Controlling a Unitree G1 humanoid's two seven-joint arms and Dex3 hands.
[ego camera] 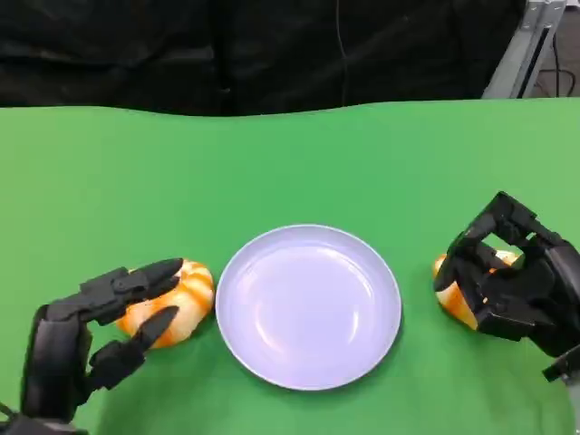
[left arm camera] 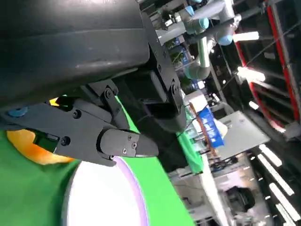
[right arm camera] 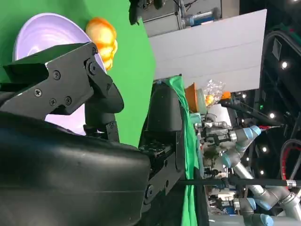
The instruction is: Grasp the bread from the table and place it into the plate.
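A white plate [ego camera: 308, 306] lies mid-table on the green cloth. Just left of it sits an orange-and-white striped bread [ego camera: 181, 304]. My left hand [ego camera: 95, 335] reaches at it from the near left, fingers apart, one over the top of the bread and one at its near side. In the left wrist view the same bread [left arm camera: 35, 148] shows behind the fingers [left arm camera: 117, 143]. A second bread [ego camera: 453, 294] lies right of the plate, mostly covered by my right hand [ego camera: 512, 281], whose fingers arch over it. The far bread [right arm camera: 101, 40] and plate [right arm camera: 42, 33] appear in the right wrist view.
The green cloth [ego camera: 290, 172] stretches open behind the plate to a black backdrop. A metal frame [ego camera: 526, 45] stands at the far right corner.
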